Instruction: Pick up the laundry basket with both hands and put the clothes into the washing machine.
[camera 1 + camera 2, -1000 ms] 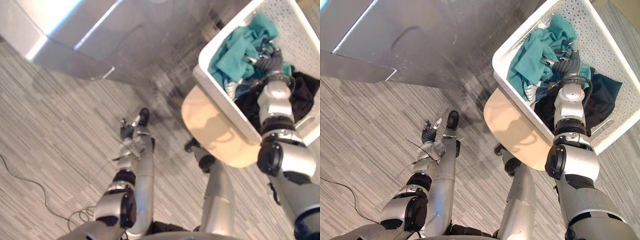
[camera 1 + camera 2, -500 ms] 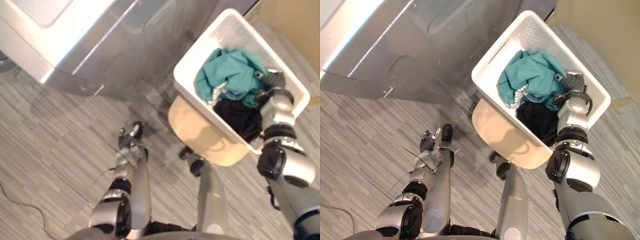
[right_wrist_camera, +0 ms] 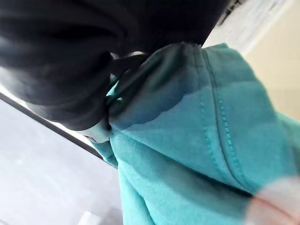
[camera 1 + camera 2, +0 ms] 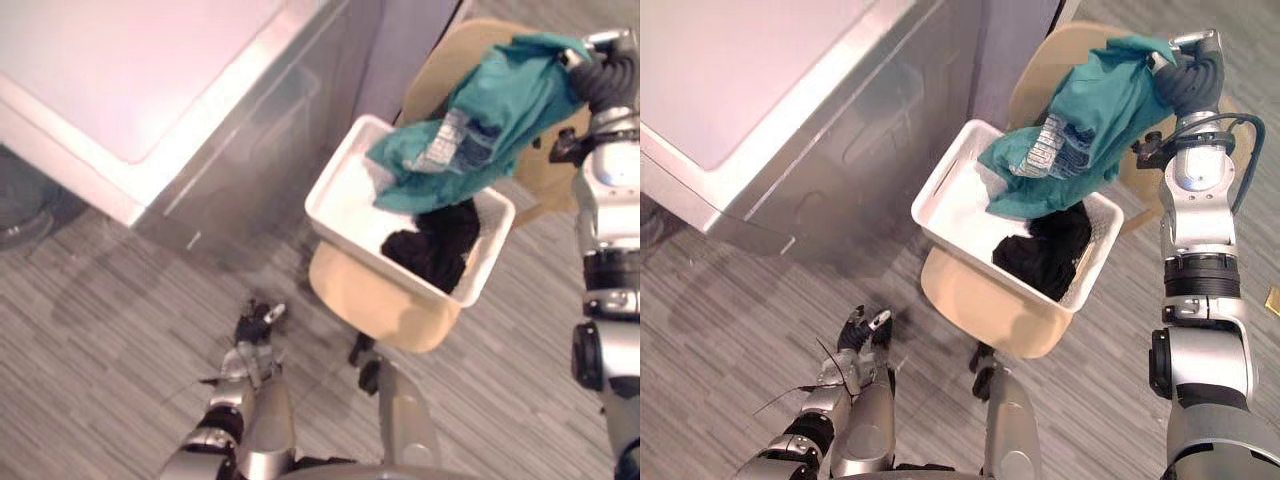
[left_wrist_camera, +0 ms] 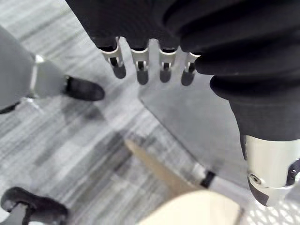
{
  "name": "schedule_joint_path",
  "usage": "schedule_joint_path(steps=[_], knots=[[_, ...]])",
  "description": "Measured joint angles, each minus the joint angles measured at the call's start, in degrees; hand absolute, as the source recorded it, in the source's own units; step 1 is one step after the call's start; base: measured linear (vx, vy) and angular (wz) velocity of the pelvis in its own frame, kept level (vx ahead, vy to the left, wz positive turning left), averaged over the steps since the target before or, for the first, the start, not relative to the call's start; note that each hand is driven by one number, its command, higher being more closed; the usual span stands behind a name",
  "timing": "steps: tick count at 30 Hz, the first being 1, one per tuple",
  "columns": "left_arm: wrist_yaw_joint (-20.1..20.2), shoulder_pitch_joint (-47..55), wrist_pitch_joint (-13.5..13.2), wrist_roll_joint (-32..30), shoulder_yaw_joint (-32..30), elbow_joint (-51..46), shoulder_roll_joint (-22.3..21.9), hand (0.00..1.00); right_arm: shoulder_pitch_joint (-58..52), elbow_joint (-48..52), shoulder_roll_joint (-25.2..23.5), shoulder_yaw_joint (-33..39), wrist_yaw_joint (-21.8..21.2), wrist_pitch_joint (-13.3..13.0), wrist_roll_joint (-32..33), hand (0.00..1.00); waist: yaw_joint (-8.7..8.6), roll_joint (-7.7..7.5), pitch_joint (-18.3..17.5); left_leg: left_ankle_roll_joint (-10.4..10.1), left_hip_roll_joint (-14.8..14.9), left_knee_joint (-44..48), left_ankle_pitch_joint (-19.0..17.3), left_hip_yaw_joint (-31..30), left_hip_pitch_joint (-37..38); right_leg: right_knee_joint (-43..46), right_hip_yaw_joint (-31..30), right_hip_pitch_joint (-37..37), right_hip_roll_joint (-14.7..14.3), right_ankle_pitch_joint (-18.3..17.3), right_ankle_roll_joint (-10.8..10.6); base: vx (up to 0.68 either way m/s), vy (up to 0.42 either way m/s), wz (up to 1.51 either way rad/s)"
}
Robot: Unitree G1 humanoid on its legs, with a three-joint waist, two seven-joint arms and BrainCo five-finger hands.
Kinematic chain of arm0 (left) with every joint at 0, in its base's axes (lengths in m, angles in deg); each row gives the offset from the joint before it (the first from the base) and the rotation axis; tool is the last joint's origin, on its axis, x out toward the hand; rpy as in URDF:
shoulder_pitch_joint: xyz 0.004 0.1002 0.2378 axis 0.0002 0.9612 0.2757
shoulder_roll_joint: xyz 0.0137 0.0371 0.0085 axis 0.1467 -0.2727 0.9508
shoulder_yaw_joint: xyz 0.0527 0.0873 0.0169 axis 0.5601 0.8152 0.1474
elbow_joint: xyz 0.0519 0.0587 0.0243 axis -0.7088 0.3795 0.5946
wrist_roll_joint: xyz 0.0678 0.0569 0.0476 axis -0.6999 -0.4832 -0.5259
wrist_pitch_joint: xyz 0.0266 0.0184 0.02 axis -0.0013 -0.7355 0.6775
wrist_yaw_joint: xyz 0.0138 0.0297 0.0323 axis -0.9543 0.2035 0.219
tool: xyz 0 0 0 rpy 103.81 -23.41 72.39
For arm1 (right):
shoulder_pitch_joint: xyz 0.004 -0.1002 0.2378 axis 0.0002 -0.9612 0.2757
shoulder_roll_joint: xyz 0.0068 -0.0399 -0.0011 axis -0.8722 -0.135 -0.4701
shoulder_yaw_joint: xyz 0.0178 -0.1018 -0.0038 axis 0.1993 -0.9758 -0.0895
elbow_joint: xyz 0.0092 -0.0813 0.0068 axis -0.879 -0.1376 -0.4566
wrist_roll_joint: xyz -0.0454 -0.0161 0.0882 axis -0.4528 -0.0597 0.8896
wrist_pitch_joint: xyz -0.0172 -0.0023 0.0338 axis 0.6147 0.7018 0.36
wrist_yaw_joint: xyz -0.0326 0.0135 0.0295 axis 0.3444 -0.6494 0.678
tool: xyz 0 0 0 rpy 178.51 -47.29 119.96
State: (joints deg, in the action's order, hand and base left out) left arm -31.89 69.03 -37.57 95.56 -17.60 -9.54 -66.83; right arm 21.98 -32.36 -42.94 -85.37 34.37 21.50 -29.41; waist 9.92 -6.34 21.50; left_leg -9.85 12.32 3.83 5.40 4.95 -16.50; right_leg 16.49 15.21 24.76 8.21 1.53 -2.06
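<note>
The white laundry basket (image 4: 942, 196) rests on a tan round stool (image 4: 970, 305). My right hand (image 4: 1187, 78) is raised above and beyond the basket's far side, shut on a teal garment (image 4: 1092, 118) that hangs from it down to the basket's rim. In the right wrist view the teal garment (image 3: 197, 154) is bunched right against the hand's dark cover. Black clothes (image 4: 1040, 252) lie inside the basket. Well above the floor, beside my leg, my left hand (image 4: 255, 330) is open and away from the basket; its fingers (image 5: 140, 65) are straight and hold nothing.
The washing machine (image 4: 150, 90), white on top with a silver front (image 4: 840, 140), stands to the left of the basket. A second tan round surface (image 4: 455, 55) shows behind the hanging garment. Striped grey floor (image 4: 720, 330) lies around the stool.
The camera has shifted. My right hand has curled onto the teal garment and lifted it up out of the basket. The left hand stays open well above the floor and has risen a little.
</note>
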Motion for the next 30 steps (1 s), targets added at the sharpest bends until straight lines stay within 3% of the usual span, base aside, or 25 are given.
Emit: schedule_joint_path(steps=[8, 13, 18, 23, 30], knots=[[2.6, 0.4, -1.5, 0.0, 14.4, -18.7, -0.8, 0.00, 0.3, 14.6, 2.1, -5.3, -0.4, -3.6, 0.6, 1.00, -0.65, 4.72, -8.8, 0.8, -0.9, -2.1, -0.6, 1.6, 5.7, -2.2, -3.3, -4.1, -0.1, 0.5, -1.3, 0.02, 0.027, -0.10], [5.0, -4.7, -2.8, 0.2, 16.8, -26.8, -0.4, 0.00, 4.3, 19.3, 2.9, -9.2, -0.5, -4.7, 0.3, 1.00, -2.07, 6.44, -12.3, 0.7, -1.4, -3.7, -0.9, 4.2, 8.3, -7.2, -6.2, -6.1, -0.9, 3.3, -2.4, -0.01, 0.051, -0.32], [4.3, -17.2, -4.0, 0.7, 16.2, -29.8, 1.5, 0.00, 12.0, 20.3, 2.9, -15.5, -1.6, -5.5, -0.2, 1.00, -3.12, 6.56, -14.8, 1.2, -1.5, -3.8, -1.2, 8.0, 9.9, -15.5, -9.9, -8.6, -2.2, 8.7, -2.4, 0.01, 0.033, -0.41], [2.1, -23.7, -5.5, 2.2, 16.3, -29.9, 1.2, 0.00, 12.4, 20.5, 0.8, -15.8, -2.4, -5.6, -0.1, 1.00, -3.11, 6.54, -16.2, 1.0, -2.0, -3.7, -2.1, 9.3, 11.5, -17.2, -12.2, -9.5, -2.3, 10.0, -2.3, 0.01, 0.026, -0.22], [0.9, -27.7, -5.6, 2.7, 17.2, -29.9, 1.5, 0.00, 12.4, 20.6, -2.9, -15.8, -3.1, -5.6, -0.1, 1.00, -4.11, 6.42, -16.6, 1.1, -3.1, -3.7, -3.0, 9.1, 12.3, -19.1, -13.4, -10.4, -1.6, 10.8, -3.1, -0.01, 0.018, -0.09]])
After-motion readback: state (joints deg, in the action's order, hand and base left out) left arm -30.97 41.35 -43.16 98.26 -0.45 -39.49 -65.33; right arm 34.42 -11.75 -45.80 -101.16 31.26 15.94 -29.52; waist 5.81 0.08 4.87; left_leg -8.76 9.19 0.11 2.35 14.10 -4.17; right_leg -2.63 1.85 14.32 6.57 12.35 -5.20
